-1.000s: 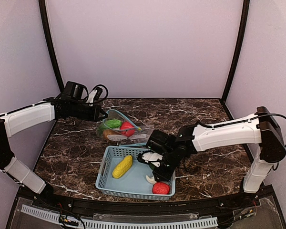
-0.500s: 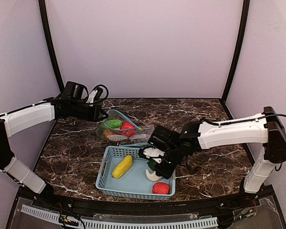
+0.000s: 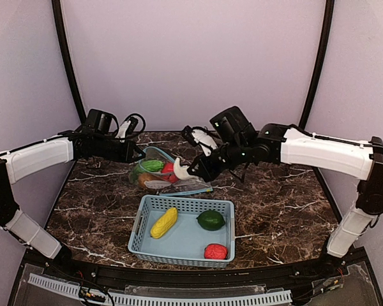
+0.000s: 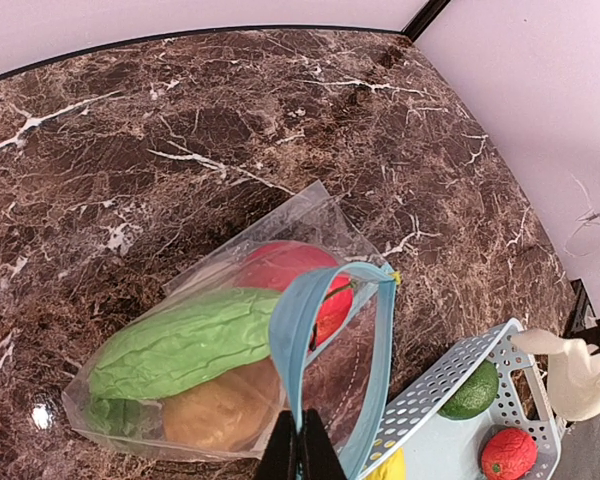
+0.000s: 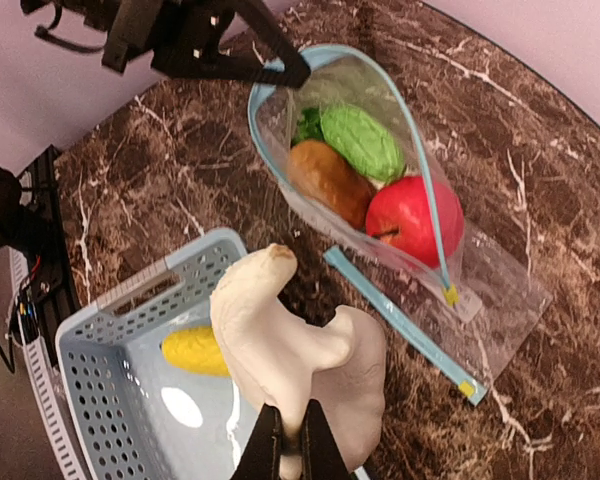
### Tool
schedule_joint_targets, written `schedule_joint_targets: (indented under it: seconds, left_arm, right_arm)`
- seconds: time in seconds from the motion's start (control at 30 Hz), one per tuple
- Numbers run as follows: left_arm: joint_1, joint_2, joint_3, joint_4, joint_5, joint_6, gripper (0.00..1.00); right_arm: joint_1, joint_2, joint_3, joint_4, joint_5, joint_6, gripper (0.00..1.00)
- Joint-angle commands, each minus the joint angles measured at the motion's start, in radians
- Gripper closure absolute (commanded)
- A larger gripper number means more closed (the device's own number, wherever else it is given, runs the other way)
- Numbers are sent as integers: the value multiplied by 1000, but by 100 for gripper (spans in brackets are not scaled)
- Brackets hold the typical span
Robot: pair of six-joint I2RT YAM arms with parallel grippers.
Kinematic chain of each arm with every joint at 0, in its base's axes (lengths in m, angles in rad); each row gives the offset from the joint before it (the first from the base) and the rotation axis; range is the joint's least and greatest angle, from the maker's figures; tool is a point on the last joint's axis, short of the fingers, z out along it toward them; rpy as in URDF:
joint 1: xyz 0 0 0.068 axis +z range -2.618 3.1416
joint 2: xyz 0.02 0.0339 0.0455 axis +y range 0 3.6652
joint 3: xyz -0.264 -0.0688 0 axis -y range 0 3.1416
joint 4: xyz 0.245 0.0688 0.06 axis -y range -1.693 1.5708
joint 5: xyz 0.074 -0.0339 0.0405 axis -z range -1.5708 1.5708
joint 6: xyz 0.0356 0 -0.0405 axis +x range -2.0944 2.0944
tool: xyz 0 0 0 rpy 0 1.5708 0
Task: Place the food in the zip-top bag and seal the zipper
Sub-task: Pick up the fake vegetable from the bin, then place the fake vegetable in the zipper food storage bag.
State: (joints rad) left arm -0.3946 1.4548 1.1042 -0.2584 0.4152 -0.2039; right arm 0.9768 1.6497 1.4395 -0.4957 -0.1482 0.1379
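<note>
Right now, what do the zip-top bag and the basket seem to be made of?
Zip-top bag: thin clear plastic film, glossy and wrinkled, with the contents showing through; its zipper strip is light blue. Basket: rigid light blue plastic, probably moulded, with regular perforated walls.

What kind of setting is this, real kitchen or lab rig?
Most likely a lab tabletop cell: plain walls and black frame posts box in a marble-patterned table, and the food is toys, like the corn in the blue basket by the zip-top bag.

Light blue basket (image 3: pixel 185 203) on marble table (image 3: pixel 274 210)
</note>
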Motion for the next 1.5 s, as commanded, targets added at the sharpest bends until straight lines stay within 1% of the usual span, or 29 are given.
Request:
schedule_joint_targets:
  seconds: [0.0, 0.27, 0.57, 0.8, 0.93, 1.17, 1.27, 1.47]
  left_arm:
    - [7, -26, -16, 16, 22, -9, 99]
    - [7, -28, -14, 16, 33, -11, 99]
    - [7, -25, -13, 16, 38, -12, 99]
    - [7, -22, -12, 14, 37, -10, 99]
    - [6, -18, -11, 12, 34, -8, 99]
    - [7, -15, -12, 13, 36, -10, 99]
    - [7, -14, -11, 12, 38, -9, 99]
    - [6, -10, -10, 12, 44, -8, 99]
  right_arm:
    - [-22, 99, 107, 148, -30, -23, 100]
    - [-34, 262, 269, 180, -50, -57, 100]
    - [-53, 393, 380, 195, -119, -72, 100]
    - [-78, 478, 458, 184, -204, -92, 100]
    - [-84, 522, 499, 143, -254, -107, 100]
    - [-84, 547, 502, 87, -375, -115, 100]
    - [-84, 569, 517, 69, -347, -111, 100]
    - [-89, 629, 594, 61, -229, -52, 100]
